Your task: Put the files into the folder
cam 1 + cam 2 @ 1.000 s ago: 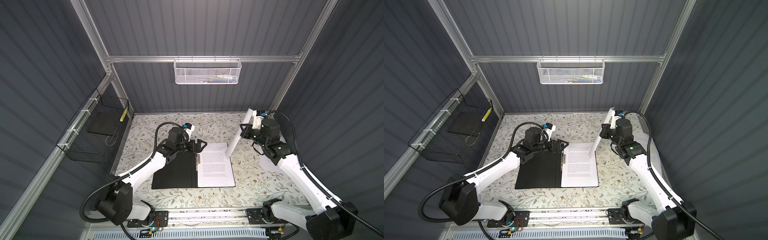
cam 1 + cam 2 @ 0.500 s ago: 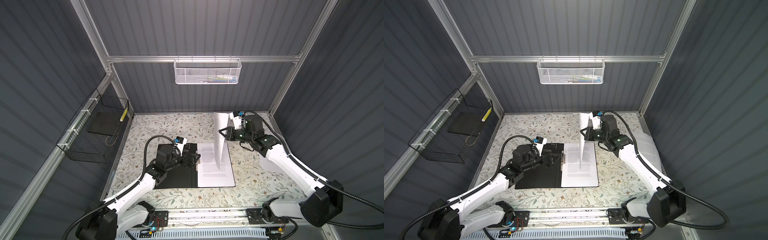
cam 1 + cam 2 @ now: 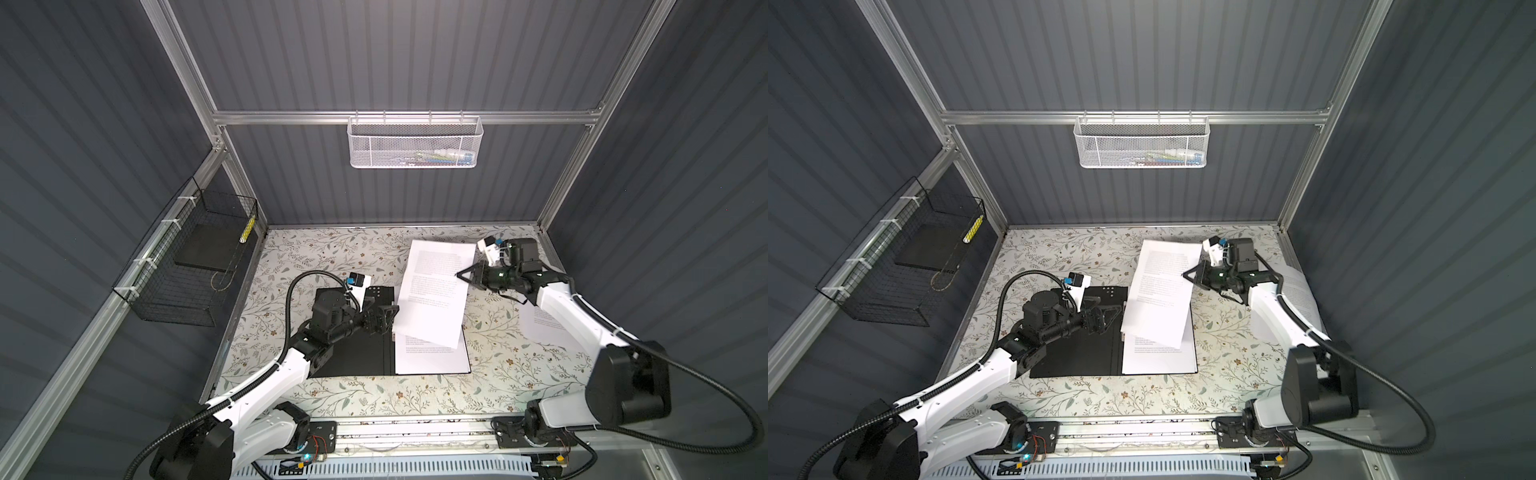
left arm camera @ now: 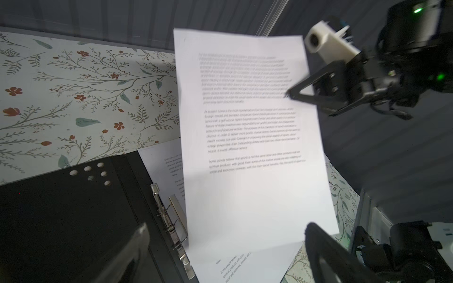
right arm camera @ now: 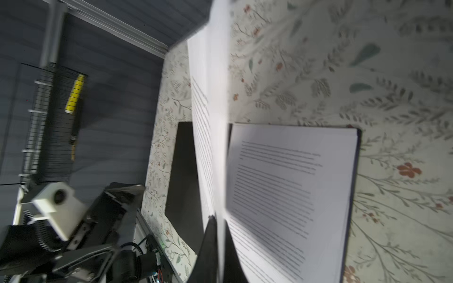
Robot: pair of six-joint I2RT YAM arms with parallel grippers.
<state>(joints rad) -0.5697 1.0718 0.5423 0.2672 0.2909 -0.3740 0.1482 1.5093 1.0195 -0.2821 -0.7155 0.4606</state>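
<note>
Folder (image 3: 349, 361) lies open, black inside up, on the floral table (image 3: 332, 257). A stack of files (image 3: 432, 359) rests on its right half beside the metal clip (image 4: 171, 220). One sheet (image 3: 432, 291) hangs tilted above that stack and hides its far part, its edge pinched tight in the right gripper (image 3: 459, 274). Near the spine hovers the left gripper (image 3: 388, 320), jaws wide apart and empty. The print is too blurred to read. More sheets (image 3: 540, 326) lie under the right arm.

Dark ribbed walls (image 3: 415, 62) (aluminium-framed) enclose a floral counter (image 3: 332, 249), a white mesh basket (image 3: 415, 143) hanging high beyond the right tool (image 3: 459, 275).
</note>
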